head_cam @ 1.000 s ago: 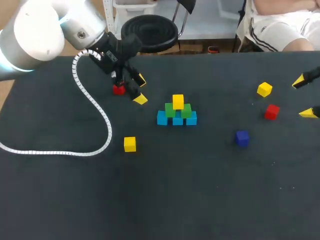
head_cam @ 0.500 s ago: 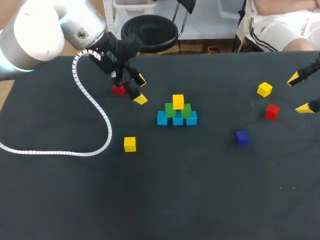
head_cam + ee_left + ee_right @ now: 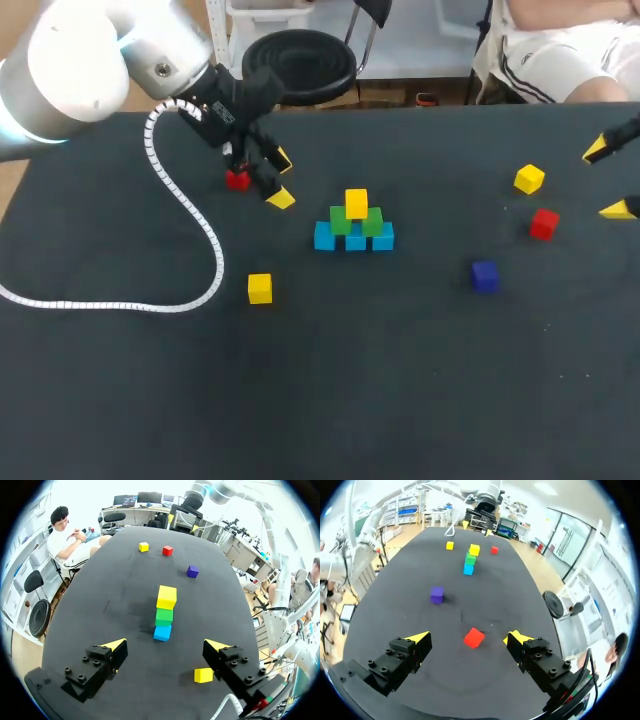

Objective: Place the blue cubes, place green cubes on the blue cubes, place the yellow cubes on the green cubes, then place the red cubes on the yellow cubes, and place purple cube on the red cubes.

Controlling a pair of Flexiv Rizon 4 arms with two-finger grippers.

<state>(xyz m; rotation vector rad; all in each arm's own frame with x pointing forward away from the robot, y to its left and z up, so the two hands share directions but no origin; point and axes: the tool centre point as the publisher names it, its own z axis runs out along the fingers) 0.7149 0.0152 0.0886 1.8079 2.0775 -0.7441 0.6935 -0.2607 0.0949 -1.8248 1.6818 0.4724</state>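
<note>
1. Between the left gripper's [image 3: 165, 647] fingers there is nothing. They are spread wide and released.
2. Left red cube [image 3: 237, 179] sits just beside the gripper body, behind the fingertips. The head view shows it partly hidden, so I cannot tell whether they touch.
3. Ahead of the left gripper is the stack [image 3: 164, 615]. It has blue cubes [image 3: 355, 241] in a row of three on the table [image 3: 330, 400], two green cubes [image 3: 340, 221] on those, and a top yellow cube [image 3: 356, 203] on the greens.
4. Left yellow cube [image 3: 203, 675] lies loose off to the side of one left finger, apart from it and from the stack.
5. White cable [image 3: 180, 205] from the left arm loops across the table, beside the left yellow cube.
6. Right gripper [image 3: 466, 639] is also released, with its fingers wide apart and gripping nothing.
7. Right red cube [image 3: 474, 637] shows between the open right fingers in the wrist view and touches neither. In the head view it lies on the table just past the tips.
8. Right yellow cube [image 3: 529, 179] is near the right gripper, apart from the right red cube.
9. Purple cube [image 3: 437, 594] is farther ahead of the right gripper, between it and the stack.
</note>
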